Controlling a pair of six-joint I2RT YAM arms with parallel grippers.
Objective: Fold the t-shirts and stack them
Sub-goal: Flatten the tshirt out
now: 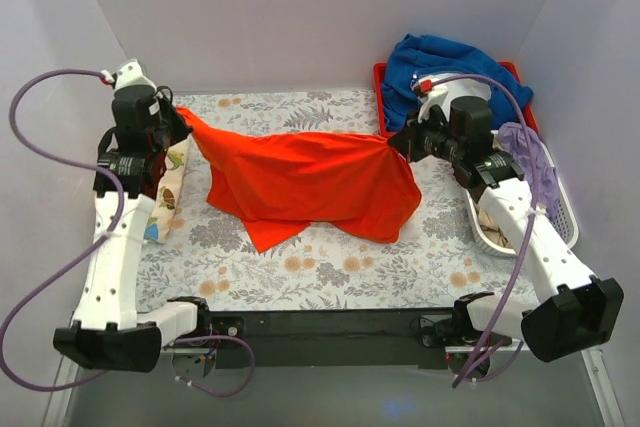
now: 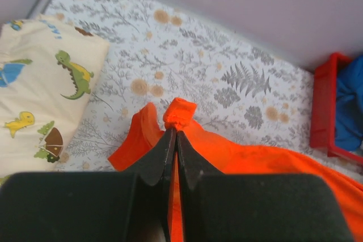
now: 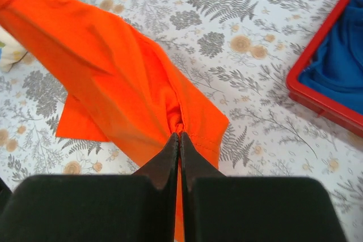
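Observation:
The orange-red t-shirt (image 1: 310, 182) hangs stretched between my two grippers above the floral table, its lower part drooping onto the cloth. My left gripper (image 1: 183, 117) is shut on its left end; a bunched tip of the shirt (image 2: 179, 114) sticks out past the closed jaws. My right gripper (image 1: 397, 142) is shut on its right end, the shirt (image 3: 113, 66) gathered at the jaws. The cream dinosaur-print t-shirt (image 1: 168, 192) lies folded at the table's left edge under my left arm, and it also shows in the left wrist view (image 2: 39, 89).
A red tray (image 1: 385, 97) at the back right holds a thick blue garment (image 1: 440, 62). A white basket (image 1: 555, 202) with purple cloth stands at the right edge under my right arm. Grey walls enclose the table.

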